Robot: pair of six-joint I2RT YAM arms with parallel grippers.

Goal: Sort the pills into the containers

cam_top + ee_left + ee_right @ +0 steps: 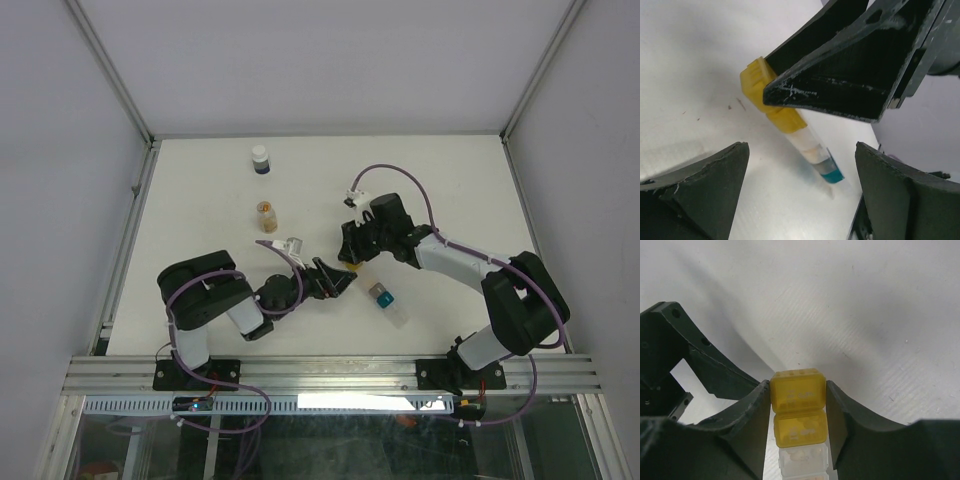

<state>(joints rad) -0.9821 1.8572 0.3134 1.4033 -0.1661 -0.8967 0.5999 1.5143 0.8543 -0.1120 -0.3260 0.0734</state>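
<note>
The containers (pixel 380 297) are a strip of joined cubes held above the white table, yellow end far-left, teal and clear end near-right. My right gripper (pixel 351 263) is shut on the yellow end (pixel 797 390), one finger on each side. Behind the yellow parts, a clear-white compartment (pixel 802 460) holds pale pills. In the left wrist view the strip (pixel 790 122) runs from yellow down to teal (pixel 832 175), with the right gripper's dark fingers (pixel 840 75) over it. My left gripper (pixel 340 282) is open and empty, just left of the strip, its fingers (pixel 700 190) apart from it.
A white-capped, dark-bottomed bottle (pixel 260 160) stands at the back of the table. A small amber bottle (pixel 266 215) stands nearer, behind the left gripper. The left arm's dark body (pixel 670 365) is close on the left of the right gripper.
</note>
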